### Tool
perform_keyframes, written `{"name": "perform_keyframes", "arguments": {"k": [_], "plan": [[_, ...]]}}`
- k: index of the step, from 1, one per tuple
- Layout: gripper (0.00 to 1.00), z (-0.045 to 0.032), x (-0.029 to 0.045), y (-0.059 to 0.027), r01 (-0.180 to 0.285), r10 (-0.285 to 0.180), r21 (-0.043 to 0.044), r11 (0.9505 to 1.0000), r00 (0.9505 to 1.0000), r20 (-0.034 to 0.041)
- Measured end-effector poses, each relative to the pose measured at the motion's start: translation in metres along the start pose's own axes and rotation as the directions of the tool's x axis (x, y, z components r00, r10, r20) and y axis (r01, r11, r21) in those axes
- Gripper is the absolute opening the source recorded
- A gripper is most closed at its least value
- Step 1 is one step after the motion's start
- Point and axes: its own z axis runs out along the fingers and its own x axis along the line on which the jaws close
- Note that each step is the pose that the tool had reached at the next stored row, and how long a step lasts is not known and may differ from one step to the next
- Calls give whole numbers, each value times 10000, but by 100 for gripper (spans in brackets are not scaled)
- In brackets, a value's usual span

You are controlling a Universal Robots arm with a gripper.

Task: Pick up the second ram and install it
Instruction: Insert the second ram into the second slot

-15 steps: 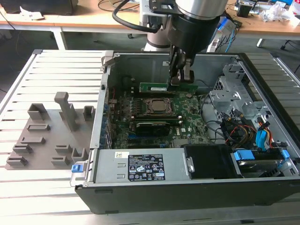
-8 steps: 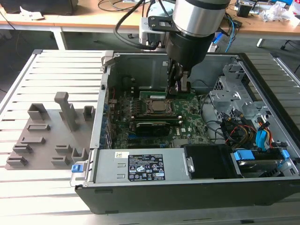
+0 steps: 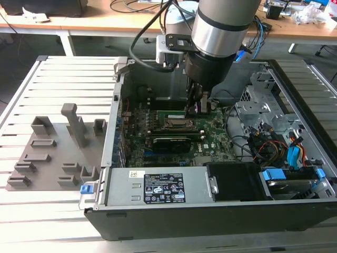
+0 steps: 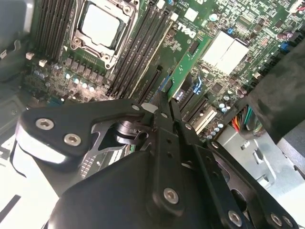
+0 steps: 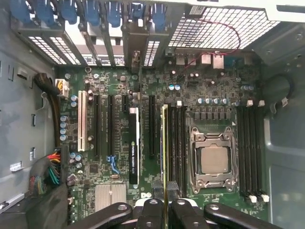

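we see the arm [image 3: 221, 26] reaching down into an open computer case [image 3: 158, 224] that lies on a slatted bench [image 3: 52, 79]. the claw [image 3: 197, 108] is low inside the case, just above the motherboard [image 3: 210, 139] and near the square silver processor [image 3: 176, 124].

in the first wrist view the claw [image 5: 165, 202] is narrow, and its two fingers [image 5: 151, 210] press on both sides of the second ram [image 5: 165, 143]. here the second ram shows edge-on, as a thin green line. it stands along the outer memory slot of the bank beside the processor [image 5: 214, 160], on the side away from the socket. we cannot tell if it is already fully down in the slot. a black card [image 5: 134, 143] stands in a slot near it, on the other side from the processor.

in the second wrist view the claw [image 4: 167, 102] holds the same second ram [image 4: 188, 67], which runs away from the fingertips as a long green strip, beside the dark empty slots [image 4: 138, 52].

on the bench, at the exterior view's left of the case, a grey holder [image 3: 58, 153] lies apart from the claw.
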Motion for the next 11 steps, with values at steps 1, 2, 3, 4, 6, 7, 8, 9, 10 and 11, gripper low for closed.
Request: {"name": "perform_keyframes", "arguments": {"k": [1, 2, 3, 4, 6, 7, 8, 9, 10, 11], "plan": [[13, 6, 1, 0, 0, 0, 0, 10000, 10000, 3], [13, 11, 1, -1, 1, -1, -1, 10000, 10000, 5], [13, 24, 2, -2, 1, -1, 0, 10000, 10000, 15], [13, 47, 5, -3, 1, -1, 0, 10000, 10000, 15], [13, 82, 8, -6, 2, -2, -1, 10000, 10000, 19], [13, 93, 9, -7, 1, -1, -1, 10000, 10000, 21], [13, 107, 11, -8, 2, -2, -1, 10000, 10000, 20], [13, 115, 11, -8, 1, -1, -1, 10000, 10000, 21], [13, 126, 13, -9, 2, -2, -1, 10000, 10000, 21], [13, 134, 13, -10, 2, -2, -1, 10000, 10000, 21]]}}
